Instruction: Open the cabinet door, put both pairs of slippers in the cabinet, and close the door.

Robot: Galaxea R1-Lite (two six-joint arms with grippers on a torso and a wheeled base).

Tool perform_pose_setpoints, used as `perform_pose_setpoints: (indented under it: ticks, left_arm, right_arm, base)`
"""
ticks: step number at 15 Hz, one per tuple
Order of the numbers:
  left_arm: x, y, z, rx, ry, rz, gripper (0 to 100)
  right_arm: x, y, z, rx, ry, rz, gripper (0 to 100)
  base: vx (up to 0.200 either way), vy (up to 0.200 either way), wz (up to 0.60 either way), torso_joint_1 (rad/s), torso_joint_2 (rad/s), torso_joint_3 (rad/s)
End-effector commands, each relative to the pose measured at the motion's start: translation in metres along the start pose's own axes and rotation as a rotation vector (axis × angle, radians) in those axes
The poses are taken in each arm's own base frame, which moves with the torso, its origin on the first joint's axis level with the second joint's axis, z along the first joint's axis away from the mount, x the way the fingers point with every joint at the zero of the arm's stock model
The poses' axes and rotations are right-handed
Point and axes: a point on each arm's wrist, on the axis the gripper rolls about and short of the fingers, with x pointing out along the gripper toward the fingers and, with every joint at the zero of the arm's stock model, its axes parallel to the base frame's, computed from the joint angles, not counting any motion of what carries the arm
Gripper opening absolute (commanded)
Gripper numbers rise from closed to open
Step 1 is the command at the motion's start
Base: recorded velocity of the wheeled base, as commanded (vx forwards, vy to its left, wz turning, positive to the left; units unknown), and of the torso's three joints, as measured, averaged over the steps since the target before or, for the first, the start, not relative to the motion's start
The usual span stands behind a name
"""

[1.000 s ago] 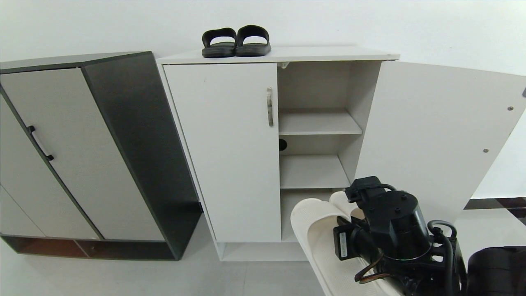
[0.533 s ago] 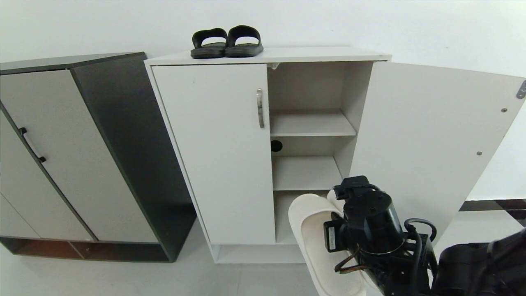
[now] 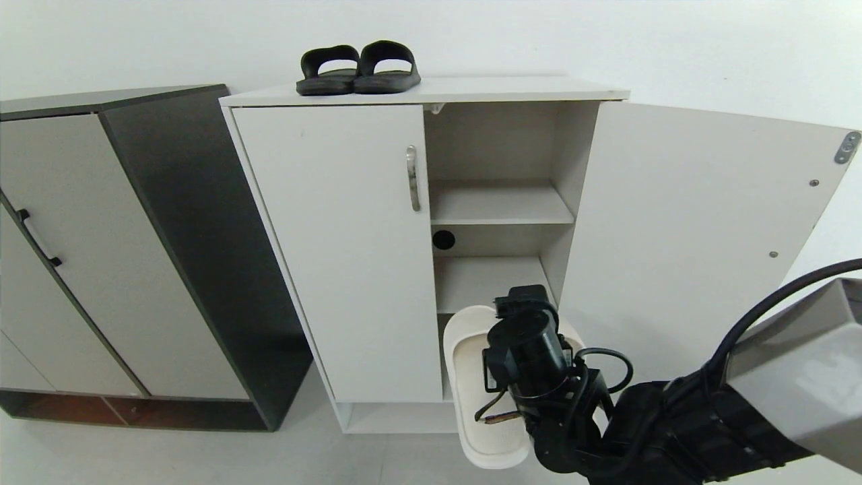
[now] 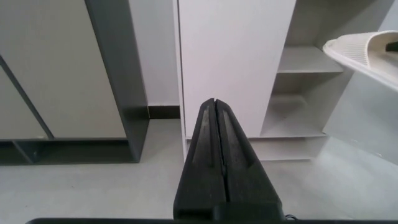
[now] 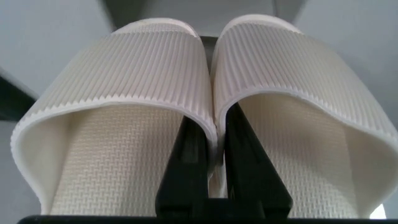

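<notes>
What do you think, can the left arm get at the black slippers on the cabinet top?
Probably yes: the left gripper is shut and empty, and the black slippers lie uncovered near the cabinet top's front edge.

A plain white wall (image 3: 606,34) backs a pale grey floor (image 3: 168,458), where a dark-sided cabinet (image 3: 182,222) stands with its light grey door (image 3: 87,269) shut, a black handle (image 3: 37,237) on it and an open recess (image 3: 67,404) beneath.

Nothing legible is picked up at this moment: no text, label, number or sign can be read on the white cabinet (image 3: 337,256), the black slippers (image 3: 360,79) on top of it, or the cream slippers (image 5: 186,81).
</notes>
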Motion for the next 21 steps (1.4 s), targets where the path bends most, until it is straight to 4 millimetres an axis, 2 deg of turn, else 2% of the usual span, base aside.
perform_pose_setpoints:
  ticks: [1, 8, 18, 21]
  left_arm:
    - [0.0, 0.0, 0.0, -0.001, 0.002, 0.001, 0]
    - [0.0, 0.0, 0.0, -0.001, 0.002, -0.001, 0]
    - [0.0, 0.0, 0.0, -0.001, 0.002, -0.001, 0]
    - [0.0, 0.0, 0.0, -0.001, 0.002, -0.001, 0]
  right_arm:
    - [0.008, 0.003, -0.009, -0.017, 0.017, -0.005, 0]
    - [0.017, 0.013, -0.018, -0.028, 0.038, 0.029, 0]
    - [0.034, 0.016, -0.034, -0.044, 0.063, 0.006, 0]
    - [0.033, 0.018, -0.024, 0.01, -0.006, 0.022, 0]
  base:
    - [0.0, 0.0, 0.0, 0.0, 0.0, 0.0]
    - [0.0, 0.0, 0.0, 0.002, 0.0, -0.014]
    - [0.0, 0.0, 0.0, 0.003, 0.0, -0.186]
    - [0.0, 0.0, 0.0, 0.001, 0.01, -0.198]
